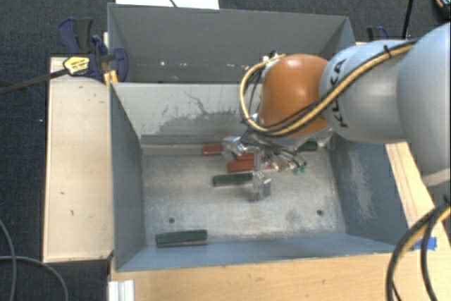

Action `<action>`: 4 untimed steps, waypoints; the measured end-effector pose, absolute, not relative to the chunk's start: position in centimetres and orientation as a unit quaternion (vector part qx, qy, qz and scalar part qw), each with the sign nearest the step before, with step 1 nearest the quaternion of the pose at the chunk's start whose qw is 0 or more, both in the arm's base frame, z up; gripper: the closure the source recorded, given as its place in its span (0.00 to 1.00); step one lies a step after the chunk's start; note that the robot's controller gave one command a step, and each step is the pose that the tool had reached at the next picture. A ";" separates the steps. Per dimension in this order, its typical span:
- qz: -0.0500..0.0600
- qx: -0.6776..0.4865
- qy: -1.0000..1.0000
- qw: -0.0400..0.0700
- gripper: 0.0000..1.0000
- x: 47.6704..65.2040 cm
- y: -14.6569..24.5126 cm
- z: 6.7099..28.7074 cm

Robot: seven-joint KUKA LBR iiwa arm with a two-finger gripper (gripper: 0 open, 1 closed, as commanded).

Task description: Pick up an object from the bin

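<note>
— Where is the claw?
— The claw [260, 187] is low over the middle of the scuffed grey metal bin [127, 173], under the robot's glossy orange cover [292, 91]. I cannot tell whether it is spread or pressed together.
— What lies nearest?
— A flat dark green bar [231, 180] lies just beside it, on the side toward the left wall. A reddish-brown block [242, 165] sits just behind that. Another reddish-brown piece [211, 149] is by the back wall, and a second dark green bar [182, 239] lies near the front left corner.
</note>
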State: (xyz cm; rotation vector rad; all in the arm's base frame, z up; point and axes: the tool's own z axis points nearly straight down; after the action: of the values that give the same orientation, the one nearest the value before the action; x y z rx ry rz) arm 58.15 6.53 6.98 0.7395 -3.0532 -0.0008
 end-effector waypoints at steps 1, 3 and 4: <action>-0.001 0.233 -0.973 -0.001 0.00 58.2 6.6 7.0; -0.001 0.230 -0.973 0.000 1.00 58.2 6.6 8.0; 0.000 0.227 -0.974 -0.003 1.00 58.3 6.5 15.6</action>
State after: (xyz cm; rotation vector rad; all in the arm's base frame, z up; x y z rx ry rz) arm 58.35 6.55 15.56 0.7136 -3.0658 0.0007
